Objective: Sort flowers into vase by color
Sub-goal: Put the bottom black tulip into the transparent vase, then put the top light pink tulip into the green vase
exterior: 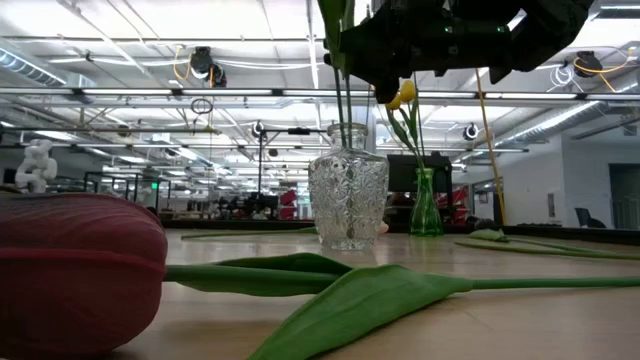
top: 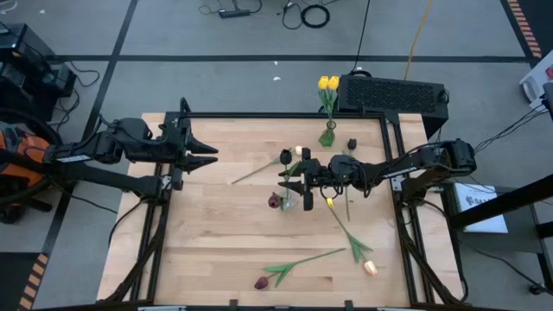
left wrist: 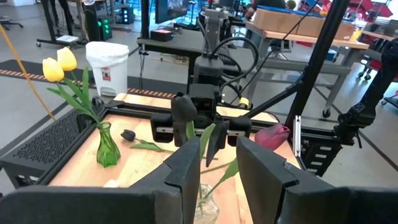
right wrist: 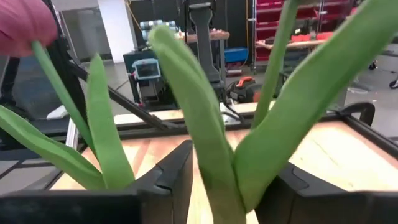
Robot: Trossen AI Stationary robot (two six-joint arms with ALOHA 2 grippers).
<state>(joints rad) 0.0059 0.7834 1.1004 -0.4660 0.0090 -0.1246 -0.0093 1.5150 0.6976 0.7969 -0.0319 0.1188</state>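
1. While the left gripper (top: 206, 154) waits with its fingers apart and empty at left of centre in the high view, the right gripper (top: 289, 185) hangs over the clear glass vase (exterior: 347, 198) at centre.
2. Its fingers stand parted around a dark tulip's stem (right wrist: 214, 155); they are letting go.
3. Pulling away could drag the leaves and tip that vase.
4. Only the low view shows the vase clearly; the high view shows loose tulips (top: 298, 263) at lower centre and the yellow tulips (top: 327, 84) in a green vase (top: 327, 136) at upper centre-right.

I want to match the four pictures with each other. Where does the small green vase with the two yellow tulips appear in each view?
High view: green vase at the table's far edge, right of centre, by the black box.
Low view: green vase right of the clear crystal vase, farther back.
Left wrist view: green vase at the picture's left.
Right wrist view: not in it.
Shared landmark: the crystal vase.
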